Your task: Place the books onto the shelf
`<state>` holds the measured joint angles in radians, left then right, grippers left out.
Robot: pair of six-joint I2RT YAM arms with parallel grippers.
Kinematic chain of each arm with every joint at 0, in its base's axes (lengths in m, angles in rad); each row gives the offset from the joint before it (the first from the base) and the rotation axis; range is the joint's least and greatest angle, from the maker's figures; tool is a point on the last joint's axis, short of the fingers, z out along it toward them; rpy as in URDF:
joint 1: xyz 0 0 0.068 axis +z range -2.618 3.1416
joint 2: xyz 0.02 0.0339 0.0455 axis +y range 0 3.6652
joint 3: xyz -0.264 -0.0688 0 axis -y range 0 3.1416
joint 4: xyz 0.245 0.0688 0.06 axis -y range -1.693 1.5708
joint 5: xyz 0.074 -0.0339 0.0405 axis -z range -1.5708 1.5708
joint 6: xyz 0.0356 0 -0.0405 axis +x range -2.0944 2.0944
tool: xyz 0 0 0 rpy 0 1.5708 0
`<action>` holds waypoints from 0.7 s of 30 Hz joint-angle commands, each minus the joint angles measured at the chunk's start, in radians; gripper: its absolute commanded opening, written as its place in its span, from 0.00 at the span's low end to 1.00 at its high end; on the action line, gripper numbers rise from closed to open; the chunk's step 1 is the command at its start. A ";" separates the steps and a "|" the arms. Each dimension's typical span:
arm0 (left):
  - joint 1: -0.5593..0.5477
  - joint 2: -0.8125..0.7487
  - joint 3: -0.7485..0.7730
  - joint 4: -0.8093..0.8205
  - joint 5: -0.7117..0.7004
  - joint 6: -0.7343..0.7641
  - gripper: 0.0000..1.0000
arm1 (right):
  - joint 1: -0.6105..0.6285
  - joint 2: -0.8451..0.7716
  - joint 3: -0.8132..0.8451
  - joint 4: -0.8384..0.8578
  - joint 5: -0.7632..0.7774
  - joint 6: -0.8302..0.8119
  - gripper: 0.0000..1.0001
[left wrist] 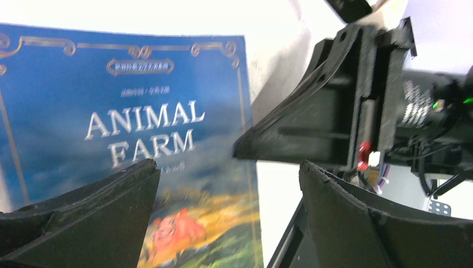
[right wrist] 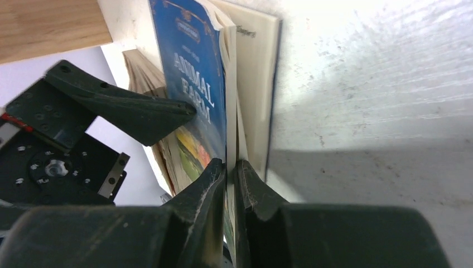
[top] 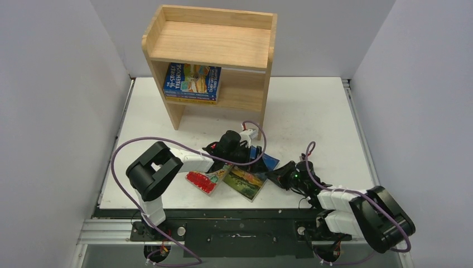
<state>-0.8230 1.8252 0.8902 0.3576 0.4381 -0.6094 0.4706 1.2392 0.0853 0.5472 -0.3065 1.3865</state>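
The Animal Farm book (top: pixel 245 181) lies near the table's front middle, blue at the top with a green-yellow landscape below (left wrist: pixel 139 128). My right gripper (top: pixel 274 175) is shut on its right edge; in the right wrist view the pads (right wrist: pixel 230 164) pinch the cover and pages (right wrist: pixel 195 84). My left gripper (top: pixel 234 153) hangs open just over the same book, its fingers (left wrist: pixel 100 218) wide apart with nothing between them. A red-bordered book (top: pixel 203 180) lies to the left. Other books (top: pixel 192 81) are stacked flat on the inner board of the wooden shelf (top: pixel 212 42).
The shelf stands at the back left of the white table (top: pixel 312 111). Grey walls close in both sides. A black rail (top: pixel 234 215) runs along the near edge. Purple cables (top: pixel 120 162) loop around the left arm.
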 commanded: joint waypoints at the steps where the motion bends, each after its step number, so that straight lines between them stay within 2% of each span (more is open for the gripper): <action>1: -0.006 -0.104 -0.031 -0.156 -0.011 0.016 0.96 | -0.061 -0.181 0.039 -0.201 -0.022 -0.117 0.05; 7: 0.041 -0.249 -0.083 -0.224 -0.027 0.022 0.96 | -0.243 -0.466 0.082 -0.464 -0.157 -0.307 0.05; 13: 0.137 -0.215 -0.126 -0.118 0.153 -0.021 0.96 | -0.289 -0.494 0.103 -0.438 -0.351 -0.392 0.05; 17: 0.162 -0.189 -0.045 -0.279 0.145 0.094 0.97 | -0.291 -0.497 0.145 -0.429 -0.444 -0.444 0.05; 21: 0.209 -0.193 -0.034 -0.302 0.193 0.111 0.97 | -0.296 -0.500 0.187 -0.452 -0.507 -0.480 0.05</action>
<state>-0.6521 1.6371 0.8001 0.0917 0.5556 -0.5594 0.1829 0.7609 0.1810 0.0406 -0.6853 0.9722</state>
